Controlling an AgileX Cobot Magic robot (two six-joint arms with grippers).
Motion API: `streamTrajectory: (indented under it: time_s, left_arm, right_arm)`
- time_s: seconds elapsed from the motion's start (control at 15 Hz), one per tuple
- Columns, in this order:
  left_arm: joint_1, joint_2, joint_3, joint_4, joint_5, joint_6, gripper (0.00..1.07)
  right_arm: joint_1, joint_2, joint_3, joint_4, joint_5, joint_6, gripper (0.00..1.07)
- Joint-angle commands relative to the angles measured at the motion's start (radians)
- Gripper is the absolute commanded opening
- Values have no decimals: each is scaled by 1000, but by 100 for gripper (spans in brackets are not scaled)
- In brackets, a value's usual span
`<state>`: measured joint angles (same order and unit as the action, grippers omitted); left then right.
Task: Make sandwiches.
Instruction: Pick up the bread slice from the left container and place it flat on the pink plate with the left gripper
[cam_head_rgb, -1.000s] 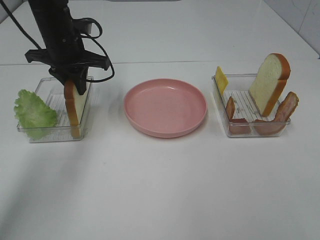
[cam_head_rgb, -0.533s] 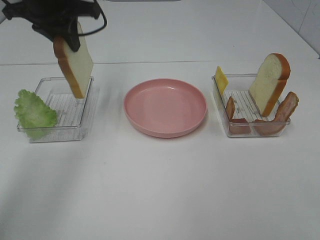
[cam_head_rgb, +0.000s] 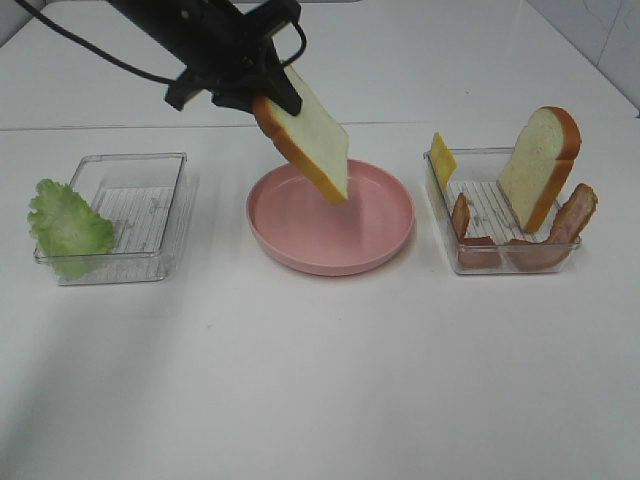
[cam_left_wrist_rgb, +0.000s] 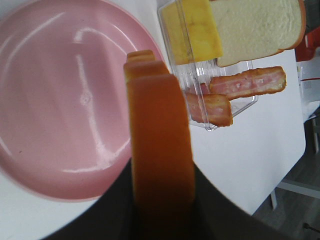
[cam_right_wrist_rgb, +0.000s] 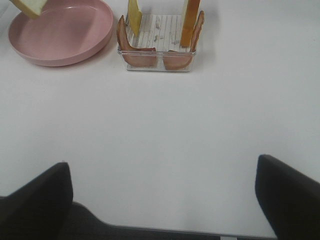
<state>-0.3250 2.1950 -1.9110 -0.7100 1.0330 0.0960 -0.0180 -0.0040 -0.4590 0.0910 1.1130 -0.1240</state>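
White tabletop (cam_head_rgb: 320, 380) lies under both your arms. Your left gripper (cam_head_rgb: 262, 95) pinches a tilted bread slice (cam_head_rgb: 312, 140), hanging it over the pink plate (cam_head_rgb: 300, 245). Right of the plate, a clear tray (cam_head_rgb: 445, 215) holds a second slice (cam_head_rgb: 540, 165), cheese (cam_head_rgb: 442, 158) and bacon (cam_head_rgb: 575, 215). Ruffled lettuce (cam_head_rgb: 68, 225) drapes over the left tray (cam_head_rgb: 150, 165). Your right gripper (cam_right_wrist_rgb: 162, 190) stands spread wide, holding nothing.

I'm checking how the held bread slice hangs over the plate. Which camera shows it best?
The exterior high view: most of the bread slice shows, tilted, in the left hand above the pink plate. The left wrist view shows only its crust edge-on; the right wrist view, just a corner.
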Motion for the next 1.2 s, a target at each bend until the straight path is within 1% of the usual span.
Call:
streamTrajectory:
  time_s: [0.07, 0.13, 0.4, 0.47, 0.6, 0.8, 0.87, 1.07, 1.13, 1.2]
  left_arm:
    - [-18, 75, 1, -95, -52, 67, 0]
    - [-24, 100, -1, -108, -77, 84, 0]
    - [-26, 175, -3, -123, -107, 90, 0]
    - [-26, 191, -6, -129, -113, 101, 0]
    - [-26, 250, -69, -152, -98, 112, 0]
    - [-26, 295, -130, -152, -58, 95, 0]
    - [-26, 323, -153, -149, -28, 75, 0]
    - [-26, 330, -153, -147, -21, 75, 1]
    - [-26, 329, -153, -147, -28, 75, 9]
    - [-26, 329, -160, -145, -28, 56, 40]
  right_arm:
    - [-5, 0, 5, 3, -7, -3, 96]
    - [-5, 0, 5, 3, -7, -3, 96]
    - [-5, 0, 5, 3, -7, -3, 96]
    - [-5, 0, 5, 3, -7, -3, 96]
    - [-5, 0, 5, 4, -7, -3, 96]
    - [-5, 0, 5, 4, -7, -3, 96]
    - [-5, 0, 5, 4, -7, -3, 96]
    - [-5, 0, 5, 4, -7, -3, 96]
    - [-5, 0, 5, 4, -7, -3, 96]
    - [-5, 0, 5, 4, -7, -3, 96]
